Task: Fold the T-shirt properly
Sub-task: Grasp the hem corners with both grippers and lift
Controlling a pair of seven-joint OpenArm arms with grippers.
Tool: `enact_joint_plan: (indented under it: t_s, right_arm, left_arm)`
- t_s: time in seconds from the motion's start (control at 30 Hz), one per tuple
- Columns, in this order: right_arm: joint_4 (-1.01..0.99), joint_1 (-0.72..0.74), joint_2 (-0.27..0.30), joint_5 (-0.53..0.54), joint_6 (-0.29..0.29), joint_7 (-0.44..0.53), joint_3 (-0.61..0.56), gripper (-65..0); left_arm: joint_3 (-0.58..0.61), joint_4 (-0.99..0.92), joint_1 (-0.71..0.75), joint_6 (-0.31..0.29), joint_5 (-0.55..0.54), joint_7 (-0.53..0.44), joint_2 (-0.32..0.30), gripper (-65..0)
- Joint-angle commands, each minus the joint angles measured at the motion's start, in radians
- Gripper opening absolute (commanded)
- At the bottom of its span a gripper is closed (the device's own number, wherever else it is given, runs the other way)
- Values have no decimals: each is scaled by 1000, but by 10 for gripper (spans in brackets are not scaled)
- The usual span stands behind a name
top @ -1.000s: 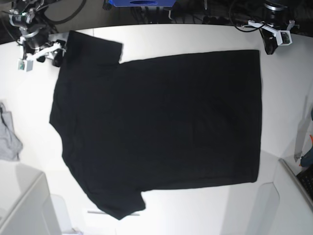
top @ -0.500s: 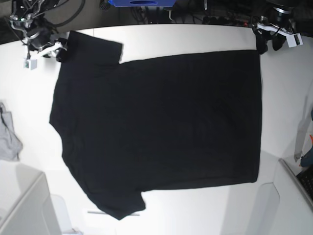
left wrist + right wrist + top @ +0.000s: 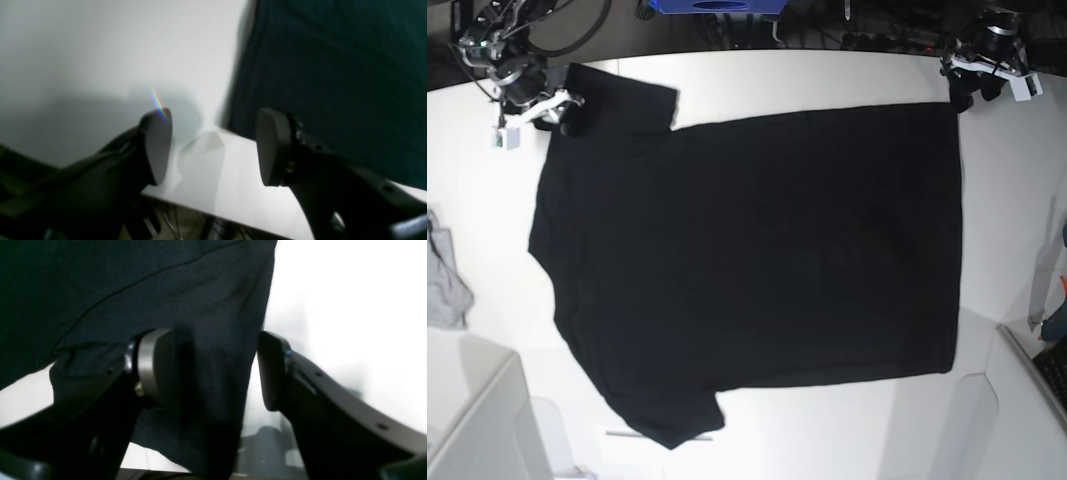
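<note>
Both grippers have shifted since the earlier base pictures: the right gripper (image 3: pixel 562 112) has moved a little further in over the sleeve corner, and the left gripper (image 3: pixel 972 92) has opened near the hem corner; the T-shirt (image 3: pixel 757 250) itself has not moved.

From the base view the black shirt lies flat on the white table (image 3: pixel 827 75), plain side up, its long axis running across the picture; collar end and sleeves point to the picture's left, the straight hem to the right; a small grey cloth (image 3: pixel 442 280) lies well apart at the left edge.

The left wrist view, like the base view, shows that arm's finger spacing: the left gripper (image 3: pixel 213 146) stands with jaws apart, the shirt's corner reaching partly between them and beyond the right-hand finger (image 3: pixel 272 146); whether that pad touches the fabric cannot be told.

The right wrist view shows what the overhead hides: the right gripper (image 3: pixel 215 370) has jaws spread with a fold of the shirt (image 3: pixel 150 283) lying between them, the cloth's edge close to the right-hand finger (image 3: pixel 272 370), not clamped.
</note>
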Motion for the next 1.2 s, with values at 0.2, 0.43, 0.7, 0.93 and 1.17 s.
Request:
enact_joint_plan:
  t_s: [0.2,0.43,0.7,0.93,1.17]
  right_arm:
    - [-9,-5,-1,-33,-3,-60,-10,-650]
    - [-16,-3,6,-33,-3,-60,-7,-650]
    - [-16,-3,7,-33,-3,-57,-11,-650]
    - [20,-17,6,-33,-3,-54,-5,-650]
    - [139,-100,-8,-31,-3,-54,-10,-650]
  left_arm:
    - [-9,-18,-81,-10,-6,89,44,-263]
    - [-1,-87,-158,-10,-6,170,58,-263]
    - [1,-95,-214,-10,-6,280,92,-365]
    - [-9,-95,-213,-10,-6,302,84,-650]
    - [-21,-68,-173,-10,-7,303,-4,-650]
